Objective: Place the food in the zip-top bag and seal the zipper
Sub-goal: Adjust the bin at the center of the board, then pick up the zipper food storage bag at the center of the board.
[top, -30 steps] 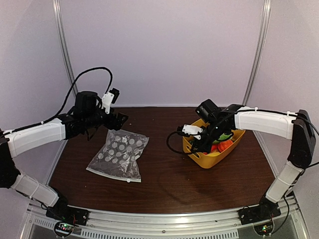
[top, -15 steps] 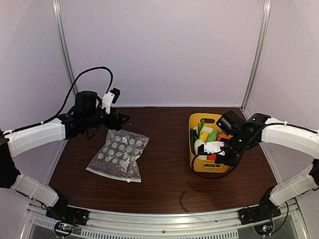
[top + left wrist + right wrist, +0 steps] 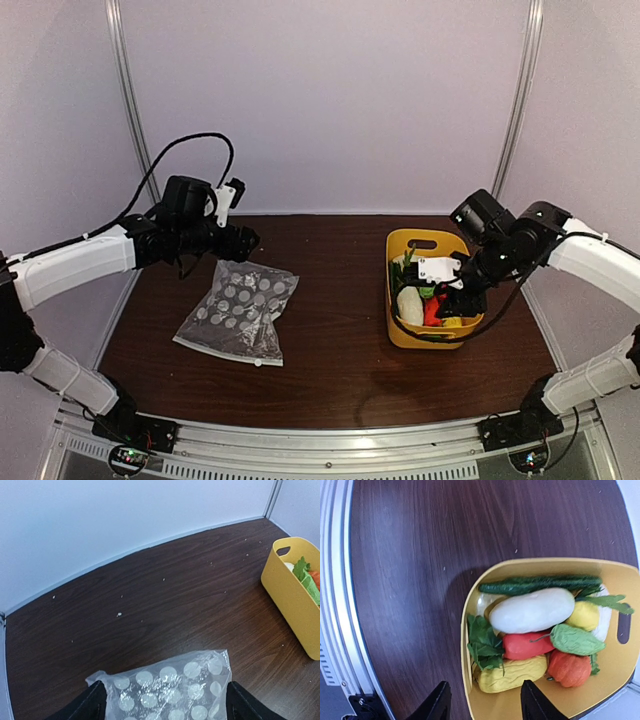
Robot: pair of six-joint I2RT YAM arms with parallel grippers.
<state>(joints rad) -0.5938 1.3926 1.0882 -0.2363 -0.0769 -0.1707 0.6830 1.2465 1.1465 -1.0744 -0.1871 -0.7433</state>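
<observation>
The zip-top bag (image 3: 240, 312) lies flat and empty on the table's left half, and its white slider tab (image 3: 257, 363) is at its near edge. My left gripper (image 3: 245, 240) hovers open and empty just behind the bag's far edge; the left wrist view shows the bag (image 3: 170, 687) between its fingers. The food (image 3: 425, 300) fills the yellow basket (image 3: 418, 240): a white piece (image 3: 532, 611), a red one (image 3: 522, 645), a yellow one (image 3: 512, 674), an orange one (image 3: 569, 669) and green pieces. My right gripper (image 3: 462, 300) is open and empty above the basket's near end (image 3: 485, 702).
The yellow basket's rim (image 3: 466, 645) stands on the right half of the brown table. A metal rail (image 3: 340, 605) runs along the table's near edge. White walls close in the back and both sides.
My right arm has moved a little to the right. The basket has turned to lie lengthwise. My left gripper has edged slightly to the right.
</observation>
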